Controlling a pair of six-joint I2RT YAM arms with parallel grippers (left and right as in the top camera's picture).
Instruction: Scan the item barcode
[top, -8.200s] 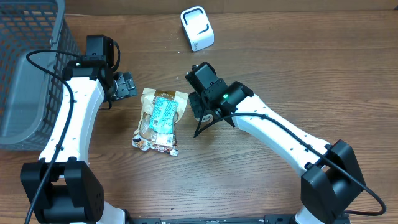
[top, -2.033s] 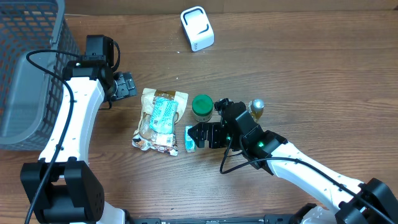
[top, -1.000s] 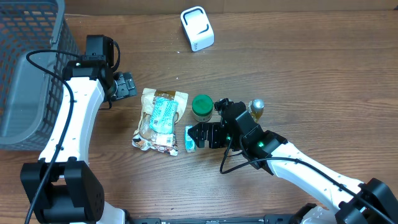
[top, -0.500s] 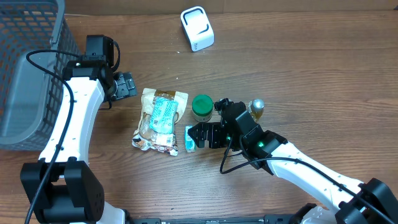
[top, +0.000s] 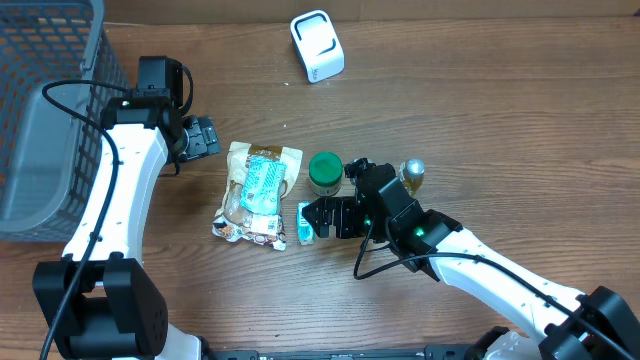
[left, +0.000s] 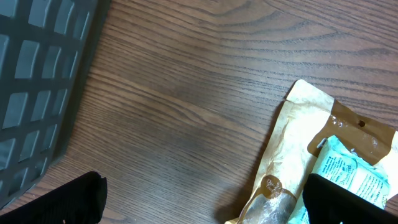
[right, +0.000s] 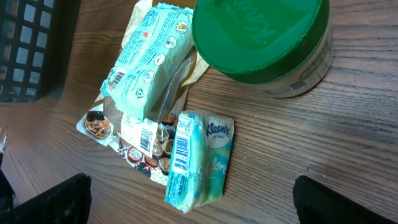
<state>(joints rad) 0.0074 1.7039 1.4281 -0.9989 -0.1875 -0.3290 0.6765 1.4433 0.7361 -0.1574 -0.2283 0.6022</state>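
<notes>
Item 1, tissue pack (top: 306, 222): a small teal pack lying flat near the centre of the overhead frame, at the lower right edge of the snack bag (top: 240, 205) and below the green-lidded jar (top: 324, 172). In my right wrist view its barcode (right: 180, 149) faces up along the pack's left side. Item 2, right gripper (top: 320, 217): claw released and spread wide, just right of the tissue pack and grasping nothing. The pack lies ahead of the fingers, not between the tips. Item 3, left gripper (top: 205, 137): claw released, left of centre in the upper half, near the snack bag's top corner but apart from it, holding nothing. Item 4, snack bag: tan, flat, left of centre, with a teal packet (top: 265, 180) lying on top. Item 5, green-lidded jar: upright, just beside the bag; I cannot tell whether they touch. Item 6, silver-capped bottle (top: 412, 172): right of the jar. Item 7, scanner (top: 317, 46): white, upper centre, well apart from the goods. Item 8, basket (top: 40, 100): grey mesh, upper left corner.
</notes>
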